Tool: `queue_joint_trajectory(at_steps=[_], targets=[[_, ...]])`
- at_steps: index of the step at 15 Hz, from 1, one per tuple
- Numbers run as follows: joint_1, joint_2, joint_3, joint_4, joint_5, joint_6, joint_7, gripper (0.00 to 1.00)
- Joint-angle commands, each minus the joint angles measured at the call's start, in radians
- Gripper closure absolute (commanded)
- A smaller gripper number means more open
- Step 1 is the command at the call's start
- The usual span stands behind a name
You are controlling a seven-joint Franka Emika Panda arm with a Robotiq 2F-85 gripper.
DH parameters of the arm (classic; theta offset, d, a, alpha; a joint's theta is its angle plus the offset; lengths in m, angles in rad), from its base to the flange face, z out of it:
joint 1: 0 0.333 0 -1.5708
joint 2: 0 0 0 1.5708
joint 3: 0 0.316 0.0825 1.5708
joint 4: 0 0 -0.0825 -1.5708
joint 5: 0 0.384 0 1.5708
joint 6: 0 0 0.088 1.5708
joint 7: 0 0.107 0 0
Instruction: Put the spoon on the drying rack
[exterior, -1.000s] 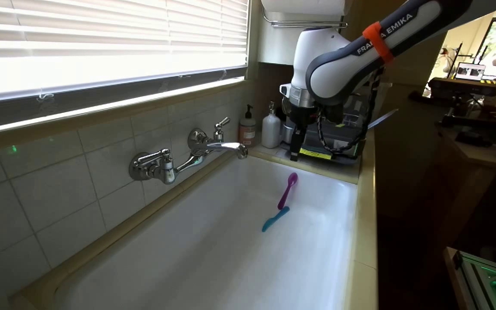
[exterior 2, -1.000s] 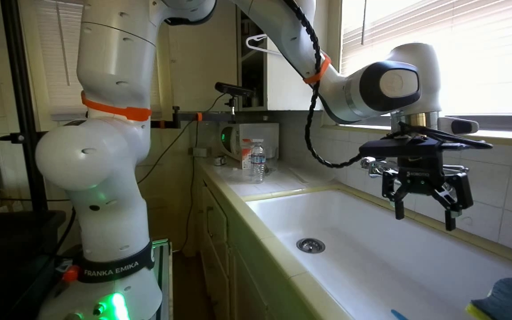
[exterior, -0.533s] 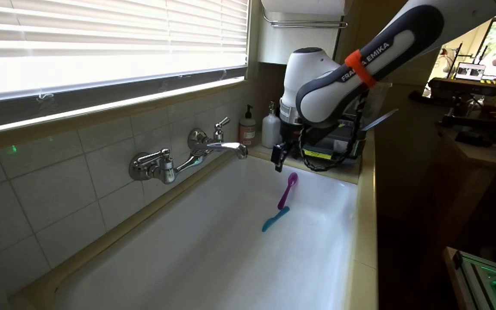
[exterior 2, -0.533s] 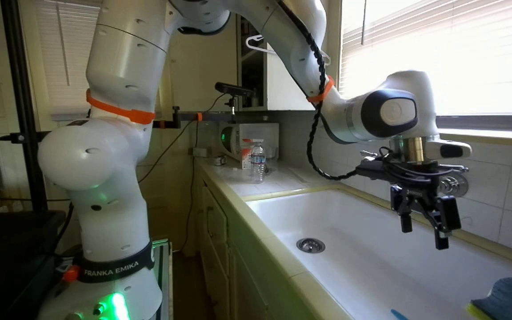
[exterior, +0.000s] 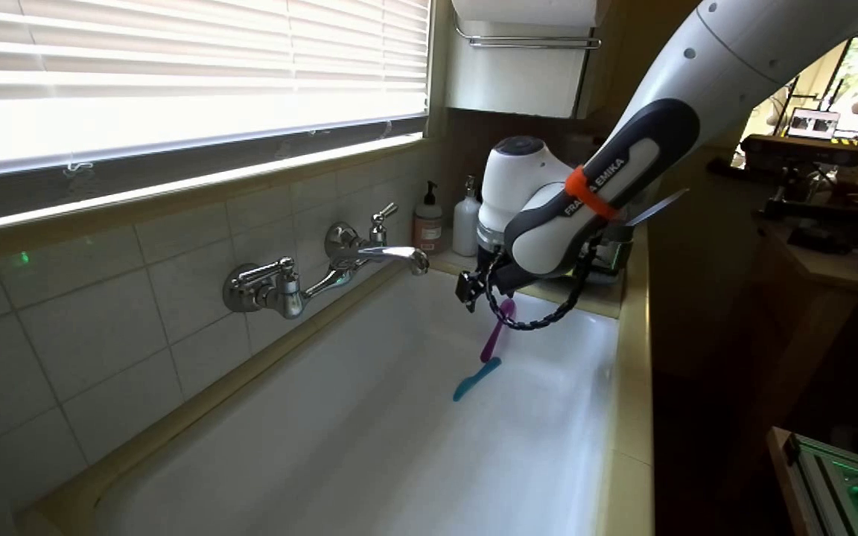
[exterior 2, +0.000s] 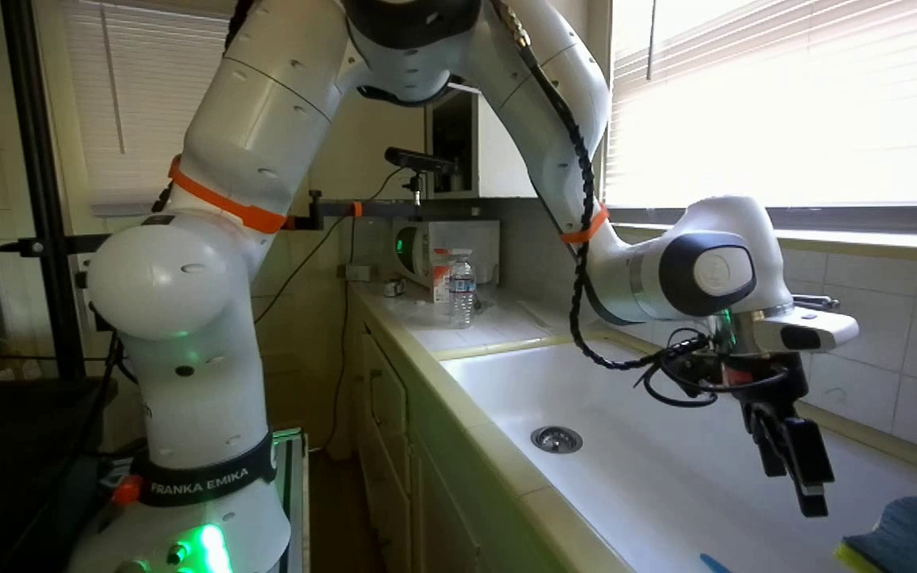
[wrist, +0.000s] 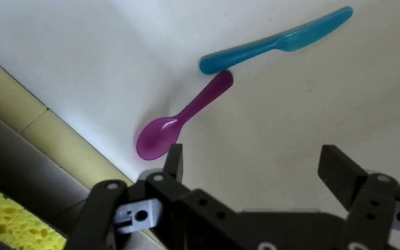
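1. A purple spoon (wrist: pixel 160 137) is pictured in the white sink (exterior: pixel 369 447), below the robot's pincer (wrist: pixel 252 161) and apart from it. In the wrist view, its bowl is framed outside the gap, just beside the tip of the jaw seen at left.

2. The pincer's jaws are spread wide, with bare sink glimpsed between them.

3. The arm (exterior 2: pixel 689 274) is shown lower in both exterior views than half a second earlier, and the pincer is turned, its jaws seen more nearly in line in an exterior view. The spoon, then in clear sight, is now crossed by the black cable (exterior: pixel 529 325).

4. Spoon and blue knife (wrist: pixel 300 38) are found unmoved.

5. The spoon's long axis is laid diagonally in the wrist view, bowl pointed down and left toward the yellow rim (wrist: pixel 64 146), handle up and right. The handle's end is set against or just beside the knife's handle; contact cannot be told.

6. The drying rack (exterior: pixel 615 260), past the sink's end, is mostly hidden by the arm.
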State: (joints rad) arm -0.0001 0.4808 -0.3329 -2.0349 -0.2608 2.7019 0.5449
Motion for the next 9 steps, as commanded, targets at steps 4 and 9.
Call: queue_joint_trajectory(at_steps=[4,9], targets=[[0.112,0.129,-0.14,0.046,-0.016,0.008,0.227,0.0],[0.137,0.181,-0.182,0.056,-0.015,0.013,0.324,0.0]])
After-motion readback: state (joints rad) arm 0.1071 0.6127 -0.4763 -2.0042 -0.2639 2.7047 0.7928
